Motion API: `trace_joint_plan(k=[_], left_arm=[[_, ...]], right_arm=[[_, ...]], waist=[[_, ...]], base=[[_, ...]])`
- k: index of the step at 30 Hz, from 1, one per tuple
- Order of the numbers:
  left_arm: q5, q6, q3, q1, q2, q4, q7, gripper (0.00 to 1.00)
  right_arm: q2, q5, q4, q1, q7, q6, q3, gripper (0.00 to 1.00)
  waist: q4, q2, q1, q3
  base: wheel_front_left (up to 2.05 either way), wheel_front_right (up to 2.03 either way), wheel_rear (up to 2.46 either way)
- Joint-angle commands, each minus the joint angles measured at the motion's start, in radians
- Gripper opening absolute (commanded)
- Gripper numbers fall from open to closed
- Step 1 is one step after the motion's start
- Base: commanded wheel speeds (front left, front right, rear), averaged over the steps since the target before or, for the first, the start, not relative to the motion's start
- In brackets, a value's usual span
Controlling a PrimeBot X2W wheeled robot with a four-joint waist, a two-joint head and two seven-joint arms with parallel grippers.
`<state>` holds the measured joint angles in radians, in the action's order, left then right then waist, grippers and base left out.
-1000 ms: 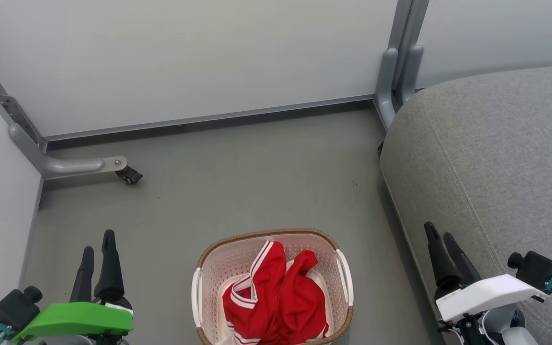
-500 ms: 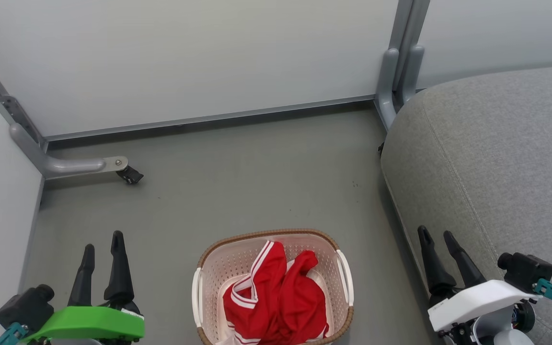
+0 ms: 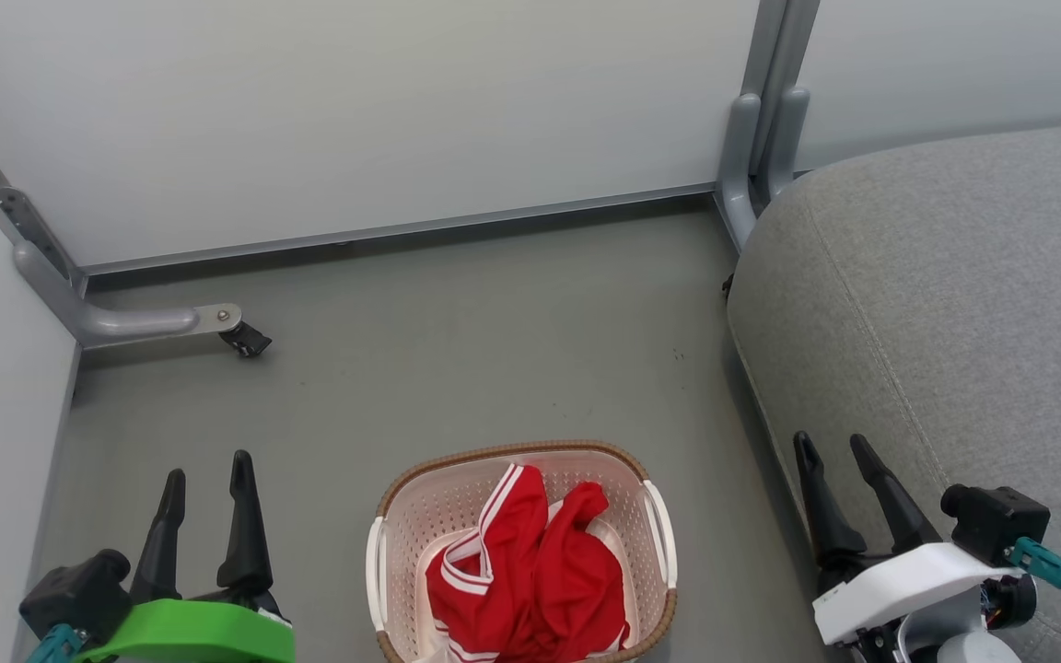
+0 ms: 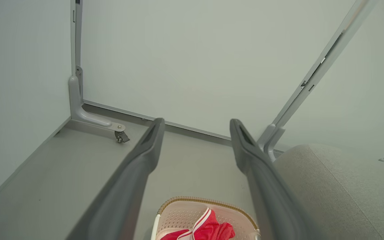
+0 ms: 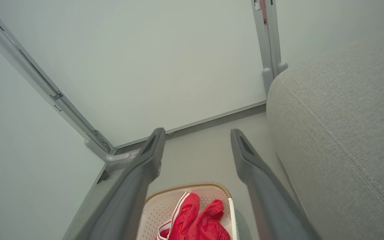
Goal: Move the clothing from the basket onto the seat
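- Head view, looking down: the clothing (image 3: 526,575) is a bright red jersey with white stripe trim. It is crumpled in a loose heap inside the basket (image 3: 512,451), with one striped edge folded up toward the far rim.
- The basket is cream-white perforated plastic with a brown woven-look rim and a white handle on each side. It stands on the grey floor (image 3: 457,350) at the bottom middle of my view, and the picture edge cuts off its near end.
- The seat (image 3: 954,304) is a large grey fabric cushion with a rounded corner and a stitched seam. It lies to the right of the basket, with a strip of bare floor between them.
- My left hand (image 3: 208,465) shows over the floor to the left of the basket, its two dark fingers apart and holding nothing.
- My right hand (image 3: 831,439) shows over the seat's left edge, fingers also apart and empty. I cannot tell whether it touches the fabric.
- Open floor stretches beyond the basket to the pale wall panels (image 3: 355,120).
- A grey frame foot with a small black caster (image 3: 243,341) juts in from the far left corner.
- A grey post (image 3: 756,138) stands at the seat's far corner.
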<state>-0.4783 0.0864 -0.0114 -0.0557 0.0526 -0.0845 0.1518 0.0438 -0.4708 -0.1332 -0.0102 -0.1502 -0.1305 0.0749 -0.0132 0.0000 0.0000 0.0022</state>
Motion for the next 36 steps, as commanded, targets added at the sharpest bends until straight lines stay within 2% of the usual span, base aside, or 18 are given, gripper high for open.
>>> trace_joint_plan(k=[1,26,36], left_arm=[[0.034,-0.005,0.002,-0.008,0.010,0.013,0.009,1.00],[0.269,-0.025,0.025,-0.051,0.014,0.026,0.066,1.00],[0.344,-0.018,0.032,-0.067,0.013,0.026,0.085,1.00]], right_arm=[[0.006,0.031,0.015,0.005,-0.011,0.000,0.003,1.00],[0.008,0.253,0.040,0.034,-0.067,0.000,0.045,1.00],[0.008,0.319,0.043,0.049,-0.087,0.000,0.045,1.00]], waist=[[0.000,0.0000,0.0000,0.000],[-0.010,0.0000,0.0000,-0.017],[-0.010,0.0000,0.0000,-0.019]], base=[[0.00,0.00,0.00],[0.00,0.00,0.00],[0.00,0.00,0.00]])
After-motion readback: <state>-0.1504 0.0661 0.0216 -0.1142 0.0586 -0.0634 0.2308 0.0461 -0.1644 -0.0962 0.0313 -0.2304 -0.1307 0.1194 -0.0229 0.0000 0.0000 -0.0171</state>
